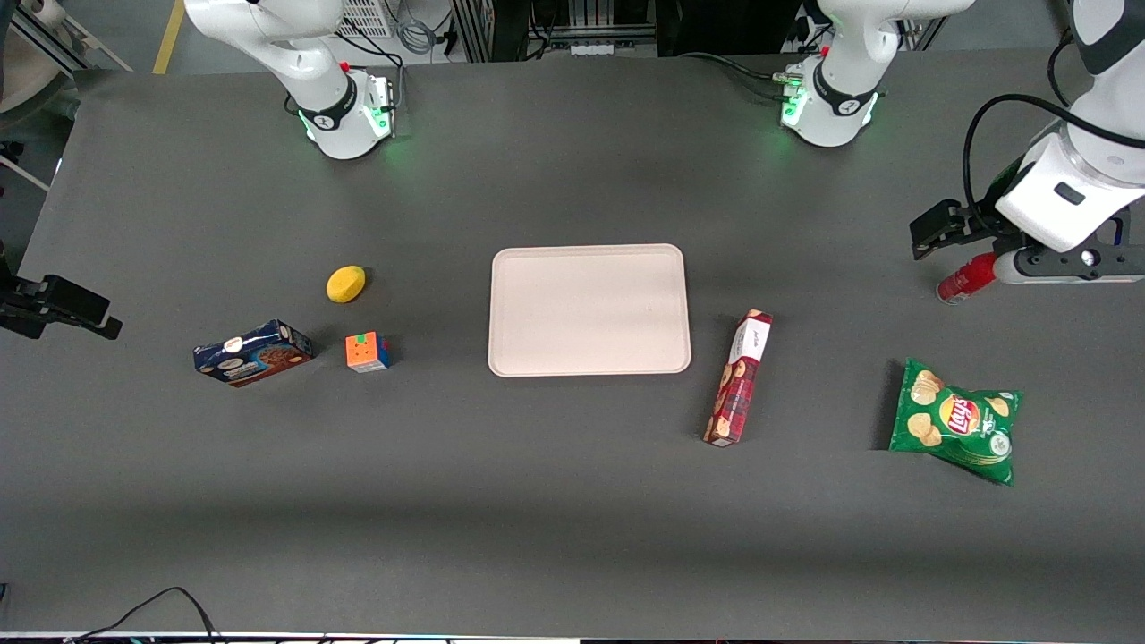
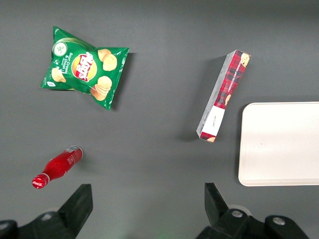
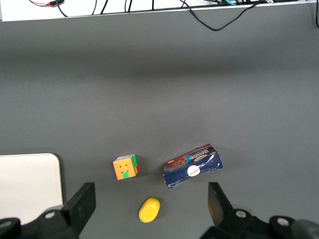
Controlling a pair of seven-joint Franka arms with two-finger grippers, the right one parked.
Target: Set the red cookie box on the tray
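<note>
The red cookie box lies flat on the grey table beside the tray, on the tray's working-arm side, with its white end section farther from the front camera. The tray is bare. Both also show in the left wrist view, the box a small gap away from the tray. My left gripper hangs above the table toward the working arm's end, well away from the box. In the left wrist view the gripper is open and empty, its fingers wide apart.
A red bottle lies just under the gripper. A green chips bag lies nearer the front camera than the bottle. Toward the parked arm's end are a dark-blue cookie box, a colour cube and a yellow lemon-like object.
</note>
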